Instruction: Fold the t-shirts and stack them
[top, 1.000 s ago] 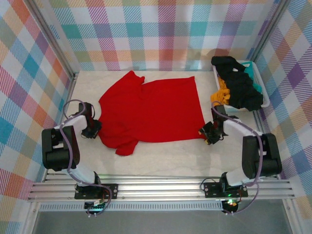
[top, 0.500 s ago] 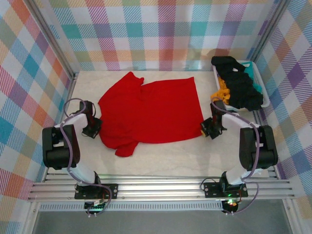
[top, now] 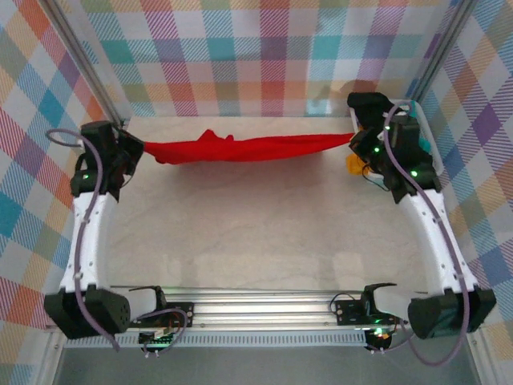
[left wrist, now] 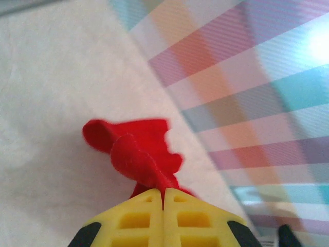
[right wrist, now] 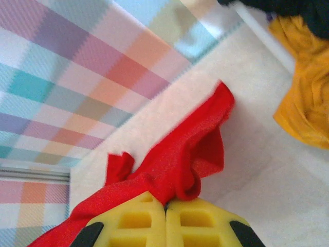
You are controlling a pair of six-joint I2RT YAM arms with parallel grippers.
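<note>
From high up behind the arms we look down on the whole pale flat table (top: 264,241) and bright checked cloth walls (top: 264,56); at each wrist we sit very close, peeking over the left yellow plastic fingers (left wrist: 136,221) and the right yellow plastic fingers (right wrist: 200,224); all three views share the soft red cloth t-shirt (top: 240,148).

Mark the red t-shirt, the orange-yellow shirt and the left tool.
red t-shirt (top: 240,148): top external view, middle of the stretched cloth.
orange-yellow shirt (right wrist: 303,98): right wrist view, bunched fabric at the right edge.
left tool (left wrist: 164,198): left wrist view, seam where its yellow fingertips meet.
</note>
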